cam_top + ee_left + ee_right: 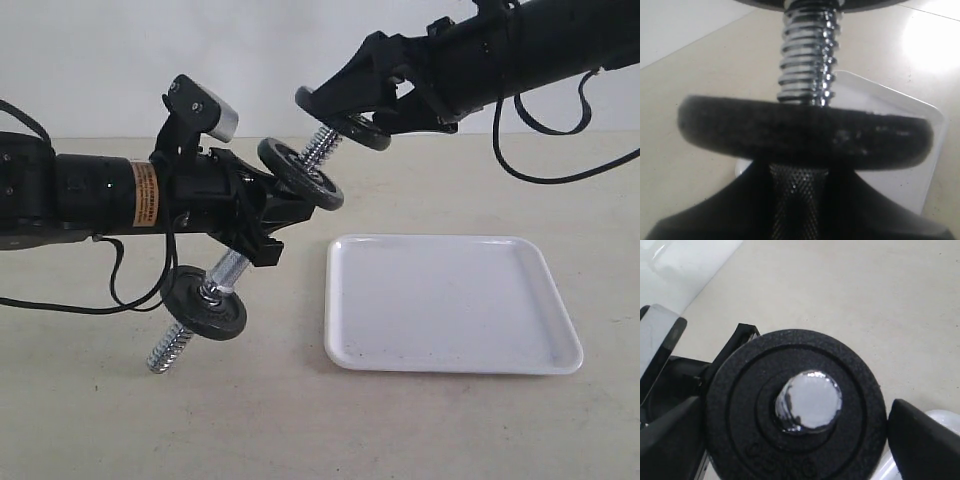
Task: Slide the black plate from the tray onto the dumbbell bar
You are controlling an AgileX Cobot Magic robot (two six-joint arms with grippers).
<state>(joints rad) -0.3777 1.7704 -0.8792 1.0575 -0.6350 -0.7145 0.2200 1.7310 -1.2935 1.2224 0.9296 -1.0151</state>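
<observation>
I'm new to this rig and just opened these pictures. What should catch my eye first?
The chrome dumbbell bar hangs tilted in mid-air on the left, gripped by the left tool. At its upper threaded end, the right tool holds the black plate, with the bar's tip poking through its hole. Below right, the white tray lies on the table.

My left end effector (799, 182) grips the dumbbell bar (807, 65) at its knurled middle; I see a black disc (805, 135) edge-on just beyond, then bare threads, and the tray (920, 167) behind on the table (705, 65).
</observation>
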